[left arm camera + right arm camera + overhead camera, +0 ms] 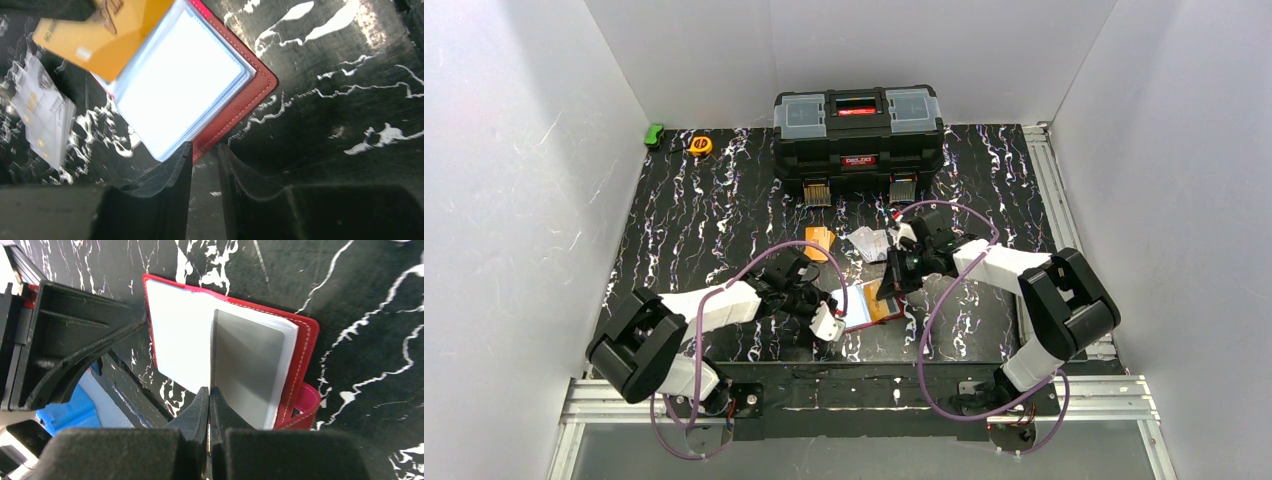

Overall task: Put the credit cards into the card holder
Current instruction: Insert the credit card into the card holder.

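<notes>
Jaws of the right gripper (209, 395) are clamped on an orange credit card (100, 35) tilted just above the open card holder (302, 340) at near centre, its edge aimed down at the right half; the left gripper (202, 152), jaws narrowly apart, sits at the holder's left edge, and I cannot tell whether it grips.

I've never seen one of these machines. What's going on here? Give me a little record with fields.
card holder: red card holder, lying open on the table, clear pockets facing up
right gripper: right gripper shut on an orange card, held over the open holder
left gripper: left gripper slightly open, tips at the holder's edge
spare cards: whitish pile beside the holder; orange pile to its left
background: black toolbox, yellow tape measure
</notes>
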Tool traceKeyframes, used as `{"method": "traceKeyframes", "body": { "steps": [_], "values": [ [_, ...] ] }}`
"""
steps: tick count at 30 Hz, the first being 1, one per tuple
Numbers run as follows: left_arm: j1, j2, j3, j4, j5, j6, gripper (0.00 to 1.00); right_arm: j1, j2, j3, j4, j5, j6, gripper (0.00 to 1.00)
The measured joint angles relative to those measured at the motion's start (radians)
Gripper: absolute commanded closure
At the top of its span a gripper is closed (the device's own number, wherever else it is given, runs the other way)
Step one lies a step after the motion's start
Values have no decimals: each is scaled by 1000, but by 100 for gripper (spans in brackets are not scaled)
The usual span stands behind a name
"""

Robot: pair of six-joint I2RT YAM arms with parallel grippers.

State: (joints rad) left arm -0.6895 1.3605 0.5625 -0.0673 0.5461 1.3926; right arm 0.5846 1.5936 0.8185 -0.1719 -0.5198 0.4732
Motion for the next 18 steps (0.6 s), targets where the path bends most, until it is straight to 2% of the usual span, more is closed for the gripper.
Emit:
{"method": "traceKeyframes", "body": {
  "steps": [18],
  "values": [
    [0, 40, 4, 26, 18, 140, 76, -82, -2, -203, 357, -55, 208, 99]
  ]
}}
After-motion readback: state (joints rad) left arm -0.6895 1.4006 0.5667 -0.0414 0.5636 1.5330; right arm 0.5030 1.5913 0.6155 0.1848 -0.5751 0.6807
